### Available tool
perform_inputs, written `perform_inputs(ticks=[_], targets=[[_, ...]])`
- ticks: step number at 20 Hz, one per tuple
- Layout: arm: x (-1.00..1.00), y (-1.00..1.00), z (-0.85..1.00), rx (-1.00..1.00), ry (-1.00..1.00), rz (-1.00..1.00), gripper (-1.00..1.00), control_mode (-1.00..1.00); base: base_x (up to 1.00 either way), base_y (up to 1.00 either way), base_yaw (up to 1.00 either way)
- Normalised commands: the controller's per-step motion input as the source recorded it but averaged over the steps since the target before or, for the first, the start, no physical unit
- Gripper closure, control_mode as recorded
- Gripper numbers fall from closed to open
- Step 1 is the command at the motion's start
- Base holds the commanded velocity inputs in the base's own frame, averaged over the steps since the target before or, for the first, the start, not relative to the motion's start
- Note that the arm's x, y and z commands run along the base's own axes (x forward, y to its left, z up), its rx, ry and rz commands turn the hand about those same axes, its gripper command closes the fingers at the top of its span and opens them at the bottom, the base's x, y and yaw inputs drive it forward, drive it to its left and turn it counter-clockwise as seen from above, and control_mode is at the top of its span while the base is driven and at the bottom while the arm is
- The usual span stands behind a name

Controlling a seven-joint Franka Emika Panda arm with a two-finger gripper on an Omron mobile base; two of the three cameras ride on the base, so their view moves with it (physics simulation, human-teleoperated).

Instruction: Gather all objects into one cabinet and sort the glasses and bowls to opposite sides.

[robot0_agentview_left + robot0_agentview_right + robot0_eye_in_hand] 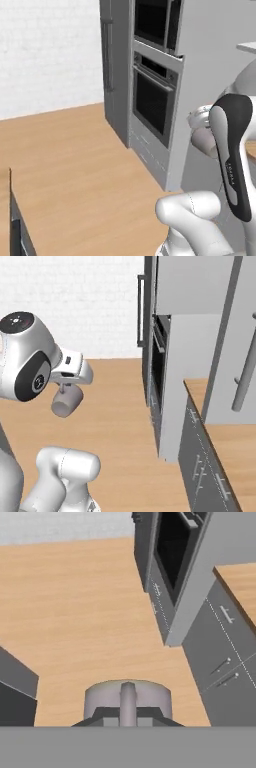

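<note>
A grey mug point(66, 401), one of the glasses, hangs tilted under my gripper point(65, 388), well above the wooden floor. In the left base view the same grey mug point(204, 140) shows beside the arm's dark forearm. In the hand view the grey mug point(127, 698) lies just ahead of my gripper point(128, 716), its handle pointing back between the fingers, which are shut on it. The bowl, the other mugs and the cabinet's inside are out of view.
A tall grey oven stack point(152, 95) stands ahead. To its right runs a wood-topped counter point(227, 438) with grey drawer fronts point(225, 662). A grey door panel with a long bar handle point(243, 381) hangs over that counter. A dark unit's corner point(15, 230) stands at the left.
</note>
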Motion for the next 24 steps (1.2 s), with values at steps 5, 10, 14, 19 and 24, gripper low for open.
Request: perform_inputs(ticks=[5, 10, 14, 19, 24], targets=[[0.0, 0.0, 0.0, 0.0, 0.0, 0.0, 1.0, 1.0, 0.61, 0.02, -0.54], [0.0, 0.0, 0.0, 0.0, 0.0, 0.0, 1.0, 1.0, 0.67, 0.15, -0.56], [0.0, 0.0, 0.0, 0.0, 0.0, 0.0, 1.0, 1.0, 0.7, 0.23, -0.58], [0.0, 0.0, 0.0, 0.0, 0.0, 0.0, 1.0, 1.0, 0.66, 0.25, -0.56], [0.0, 0.0, 0.0, 0.0, 0.0, 0.0, 1.0, 1.0, 0.6, 0.33, -0.58]])
